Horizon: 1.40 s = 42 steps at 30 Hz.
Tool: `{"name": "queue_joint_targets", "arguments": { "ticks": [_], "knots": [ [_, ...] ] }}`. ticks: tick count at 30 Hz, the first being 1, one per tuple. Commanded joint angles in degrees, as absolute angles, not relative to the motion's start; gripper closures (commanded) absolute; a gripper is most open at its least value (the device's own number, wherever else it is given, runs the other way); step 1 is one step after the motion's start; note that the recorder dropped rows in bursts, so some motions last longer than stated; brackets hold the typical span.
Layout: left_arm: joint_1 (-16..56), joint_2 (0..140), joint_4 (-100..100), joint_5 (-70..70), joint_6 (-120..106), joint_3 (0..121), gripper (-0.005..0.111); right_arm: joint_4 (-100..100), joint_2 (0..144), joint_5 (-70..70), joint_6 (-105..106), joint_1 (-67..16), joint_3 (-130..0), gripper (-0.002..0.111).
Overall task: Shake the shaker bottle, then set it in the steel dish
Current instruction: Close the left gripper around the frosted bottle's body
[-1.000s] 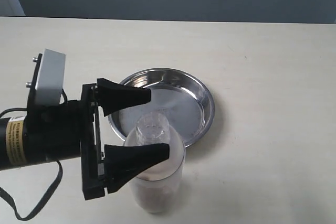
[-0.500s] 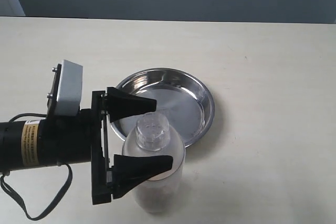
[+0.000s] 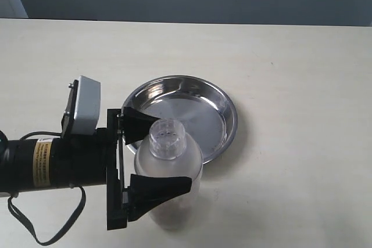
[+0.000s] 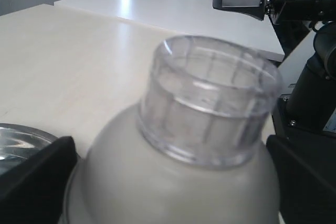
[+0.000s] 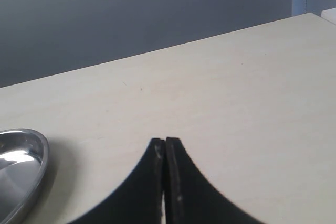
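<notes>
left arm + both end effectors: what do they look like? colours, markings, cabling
Left arm: black cylinder, yellow label, loose black cable looping below, grey-white box on top. Left end effector: black frame, two tapered wedge fingers. Right end effector: black curved fingers, pale edges.

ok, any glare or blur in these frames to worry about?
Exterior view: sharp, with bright reflections in the round shiny steel dish. Left wrist view: the frosted plastic shaker bottle with its clear cap fills the frame, slightly soft. Right wrist view: evenly lit, the shut black right gripper crisp.
</notes>
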<state>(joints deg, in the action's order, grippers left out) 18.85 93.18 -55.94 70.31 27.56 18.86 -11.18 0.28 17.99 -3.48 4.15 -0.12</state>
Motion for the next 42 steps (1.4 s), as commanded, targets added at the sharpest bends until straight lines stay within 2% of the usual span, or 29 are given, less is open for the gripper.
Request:
{"name": "queue_joint_targets", "arguments": {
  "ticks": [1, 13, 36, 42],
  "knots": [
    [19.0, 94.7, -55.4, 70.0, 26.5, 19.0, 0.019, -11.0, 0.0, 17.5, -3.3, 3.9, 0.0, 0.109],
    [21.9, 100.1, -52.3, 70.0, 23.5, 19.0, 0.019, -11.0, 0.0, 17.5, -3.3, 3.9, 0.0, 0.109],
    [21.9, 104.6, -52.2, 70.0, 20.5, 19.0, 0.019, -11.0, 0.0, 17.5, -3.3, 3.9, 0.0, 0.109],
    [21.9, 104.8, -52.1, 70.0, 20.3, 19.0, 0.024, -11.0, 0.0, 17.5, -3.3, 3.9, 0.0, 0.109]
  ]
}}
